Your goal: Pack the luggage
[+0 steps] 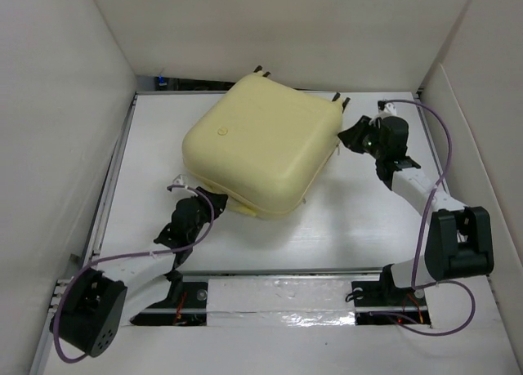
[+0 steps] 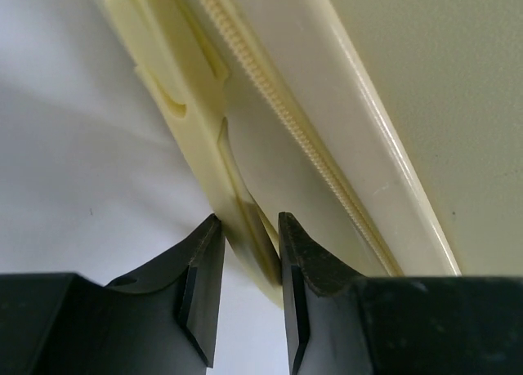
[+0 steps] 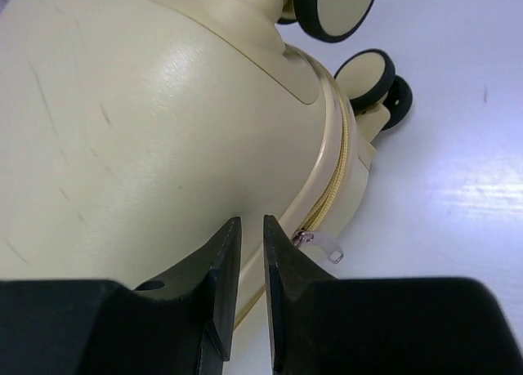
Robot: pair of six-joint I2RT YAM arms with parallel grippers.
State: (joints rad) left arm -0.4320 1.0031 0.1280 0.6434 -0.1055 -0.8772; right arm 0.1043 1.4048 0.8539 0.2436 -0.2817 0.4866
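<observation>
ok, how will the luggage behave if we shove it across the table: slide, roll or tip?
Likely slides rather than rolls: the luggage lies flat on its shell, wheels sticking out sideways. Hard glossy shell looks stiff, probably slippery. Broad and low, so tipping seems unlikely.

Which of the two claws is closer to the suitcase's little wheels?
Right. The right gripper sits at the side of the luggage, close to the wheels; the left gripper is at the opposite, near edge, far from them.

Black-and-white arms (image 1: 417, 187), purple cables (image 1: 450, 144)
</observation>
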